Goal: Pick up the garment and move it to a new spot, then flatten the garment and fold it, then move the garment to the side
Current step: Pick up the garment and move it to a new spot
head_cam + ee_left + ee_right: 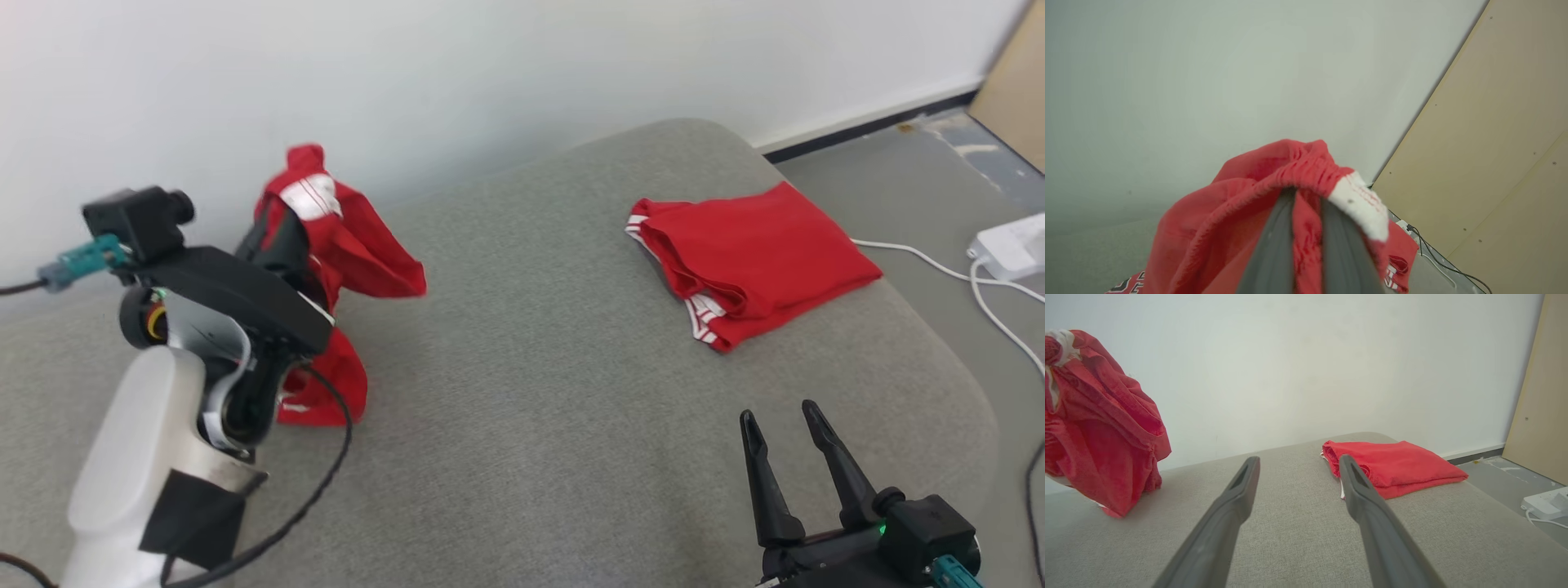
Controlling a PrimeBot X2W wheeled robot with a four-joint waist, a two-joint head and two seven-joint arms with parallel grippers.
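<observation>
The left gripper [1308, 200] is seen closed on a red garment [359, 253], with a fold of cloth near the elastic waistband pinched between its two dark fingers [1274, 249]. In the left wrist view, the gathered red band and a white patch are draped over and beyond the fingertips, so the tips themselves are partly covered. The garment is held up off a grey cushion [531, 367] and hangs down below the gripper in a bunched, crumpled mass. White stripes are shown on its upper part, and some printed lettering is glimpsed low at the edge of the left wrist view. Whether its lowest hem touches the cushion cannot be told. A white wall [490, 65] is seen just beyond the held cloth.

The right gripper [780, 412] is held low over the cushion with its fingers spread apart and nothing between them. Ahead of its fingertips and slightly to their right, well apart from them, a folded red piece [759, 253] with white-striped edging is laid flat on the cushion. The hanging garment is seen far off to this gripper's left.

Past the cushion's edge on the right gripper's right, a white power strip [1012, 245] and its cable [914, 253] are laid on the floor, and a wooden panel [1494, 143] is leaned against the wall.
</observation>
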